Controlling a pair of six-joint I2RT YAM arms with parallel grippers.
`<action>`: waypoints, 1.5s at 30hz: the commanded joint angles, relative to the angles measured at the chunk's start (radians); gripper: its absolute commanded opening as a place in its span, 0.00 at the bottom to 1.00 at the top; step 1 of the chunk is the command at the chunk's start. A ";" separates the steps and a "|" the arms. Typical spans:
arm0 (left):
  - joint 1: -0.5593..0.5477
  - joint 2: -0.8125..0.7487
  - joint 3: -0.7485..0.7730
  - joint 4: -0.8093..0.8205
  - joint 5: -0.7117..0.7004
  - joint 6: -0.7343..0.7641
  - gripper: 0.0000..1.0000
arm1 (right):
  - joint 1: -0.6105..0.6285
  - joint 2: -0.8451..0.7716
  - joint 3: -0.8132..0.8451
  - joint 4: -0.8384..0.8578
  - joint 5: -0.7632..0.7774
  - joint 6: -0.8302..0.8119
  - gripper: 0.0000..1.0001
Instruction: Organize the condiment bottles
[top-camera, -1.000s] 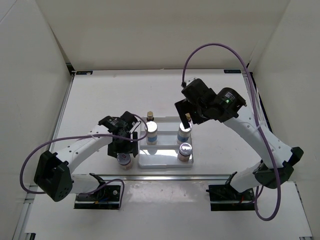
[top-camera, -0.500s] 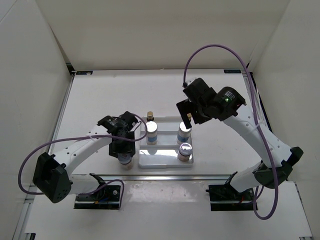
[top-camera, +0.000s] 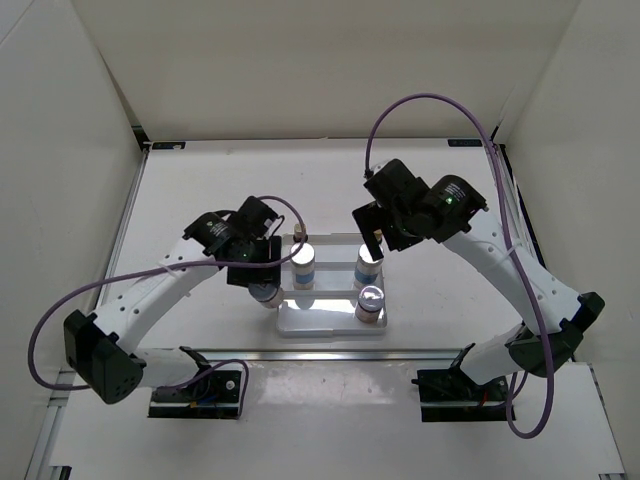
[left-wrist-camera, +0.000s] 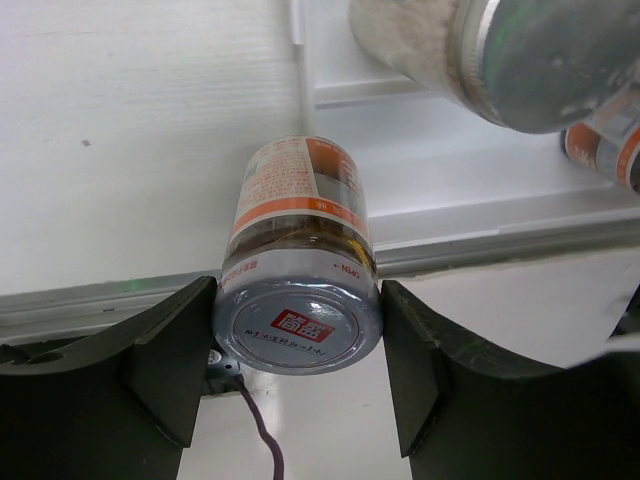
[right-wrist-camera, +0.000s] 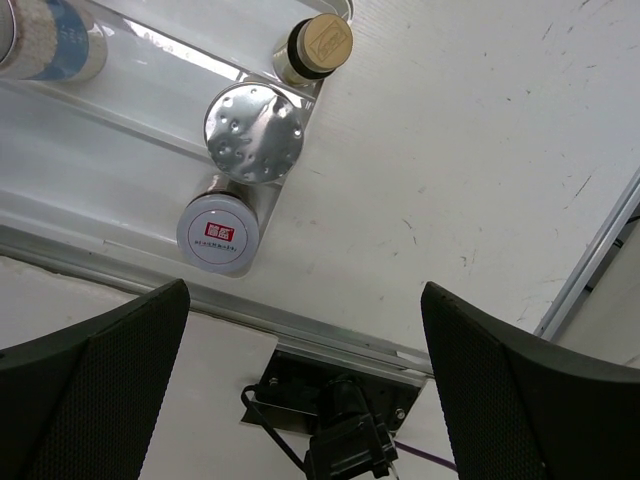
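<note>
My left gripper (top-camera: 262, 285) is shut on a short red-label bottle (left-wrist-camera: 298, 255) by its silver lid and holds it above the table at the white rack's (top-camera: 325, 318) left edge. On the rack stand two blue-white bottles (top-camera: 303, 264) (top-camera: 368, 268), a second red-label bottle (top-camera: 371, 301) and two slim amber bottles (top-camera: 298, 234) (top-camera: 376, 241). My right gripper (top-camera: 372, 222) is open and empty, high over the rack's right back corner. In the right wrist view (right-wrist-camera: 310, 400) it looks down on an amber cap (right-wrist-camera: 320, 42), a silver lid (right-wrist-camera: 253, 133) and the red-label lid (right-wrist-camera: 218, 232).
A metal rail (top-camera: 320, 355) runs along the table's near edge with both arm bases (top-camera: 455, 392) in front of it. White walls close in the table on the left, back and right. Purple cables loop off both arms.
My left gripper has lifted the red-label bottle off the table and carried it right and back, up to the rack's left edge. The right arm has hardly moved.
</note>
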 joint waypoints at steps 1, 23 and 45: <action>-0.037 0.029 0.042 0.080 0.120 0.086 0.11 | -0.003 -0.010 -0.007 0.004 -0.004 -0.007 1.00; -0.215 0.278 0.061 0.180 0.130 0.194 0.12 | -0.073 -0.047 -0.044 -0.005 -0.004 -0.026 1.00; -0.215 0.227 0.412 0.114 -0.082 0.229 1.00 | -0.154 -0.035 -0.033 -0.026 0.103 0.117 1.00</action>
